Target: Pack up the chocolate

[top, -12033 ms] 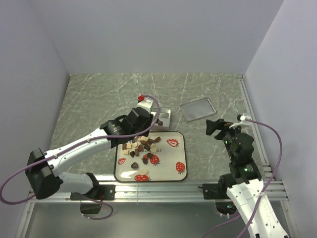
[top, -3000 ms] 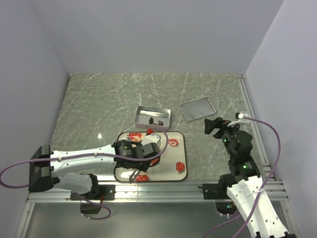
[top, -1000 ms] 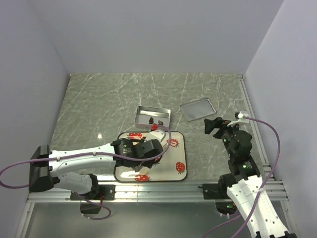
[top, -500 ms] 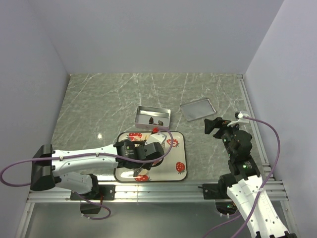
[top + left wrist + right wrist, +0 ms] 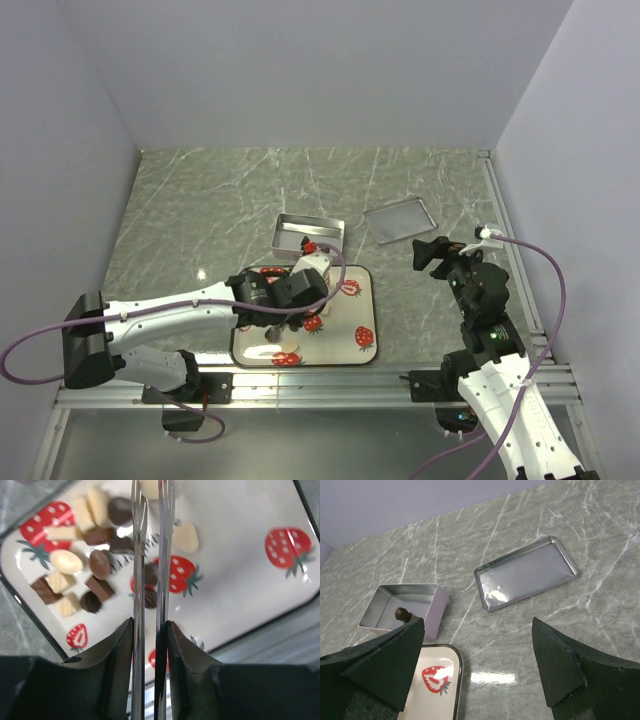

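Loose chocolate [image 5: 100, 562] in dark brown, light brown and cream-white lies on the strawberry-print tray [image 5: 235, 510], mostly in its left half. My left gripper [image 5: 150, 630] is shut on a pair of metal tweezers [image 5: 138, 555] that reach out over the tray. A cream-white piece [image 5: 149, 487] sits between the tweezer tips at the top edge of the left wrist view. In the top view the left arm covers much of the tray [image 5: 375, 310]. My right gripper [image 5: 478, 625] hangs open and empty to the tray's right, above the table.
An open metal tin [image 5: 402, 597] stands just behind the tray with a dark piece [image 5: 400, 613] inside. Its flat lid [image 5: 527, 573] lies on the marble table to the right. Walls close in three sides.
The left gripper has squeezed the tweezers narrower and moved from the tray's far side toward its front. The right arm has not moved.
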Motion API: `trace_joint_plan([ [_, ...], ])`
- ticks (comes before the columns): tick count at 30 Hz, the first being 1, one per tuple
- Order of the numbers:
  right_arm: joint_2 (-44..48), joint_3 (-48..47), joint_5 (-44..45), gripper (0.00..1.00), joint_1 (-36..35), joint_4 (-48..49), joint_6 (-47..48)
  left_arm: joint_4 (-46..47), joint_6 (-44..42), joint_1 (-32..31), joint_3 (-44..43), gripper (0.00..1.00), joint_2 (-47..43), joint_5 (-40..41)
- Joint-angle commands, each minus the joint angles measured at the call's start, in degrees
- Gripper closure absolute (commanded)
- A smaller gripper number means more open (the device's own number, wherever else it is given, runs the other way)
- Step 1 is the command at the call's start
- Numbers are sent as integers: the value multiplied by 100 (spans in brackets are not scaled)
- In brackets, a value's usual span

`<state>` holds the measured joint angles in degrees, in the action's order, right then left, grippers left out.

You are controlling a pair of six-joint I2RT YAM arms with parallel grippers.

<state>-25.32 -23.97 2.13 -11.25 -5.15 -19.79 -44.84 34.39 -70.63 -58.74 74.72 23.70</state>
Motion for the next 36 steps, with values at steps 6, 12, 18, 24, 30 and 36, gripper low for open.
trace_joint_plan([
  [6,18,-20,24,6,26,216,89,696,-916,1059,-243,68,-458,-173],
  [12,10,-20,-20,6,26,242,89,688,-1110,1323,-427,67,-625,-244],
  [18,18,-12,-11,6,26,251,89,590,-1303,1745,-560,67,-572,-208],
  [24,27,-3,-20,6,26,251,89,590,-1356,2018,-560,63,-485,-173],
  [30,-43,-3,-72,6,35,277,89,634,-1374,2080,-551,50,-467,-217],
  [36,-52,6,-72,6,26,286,89,643,-1400,2097,-533,50,-476,-252],
])
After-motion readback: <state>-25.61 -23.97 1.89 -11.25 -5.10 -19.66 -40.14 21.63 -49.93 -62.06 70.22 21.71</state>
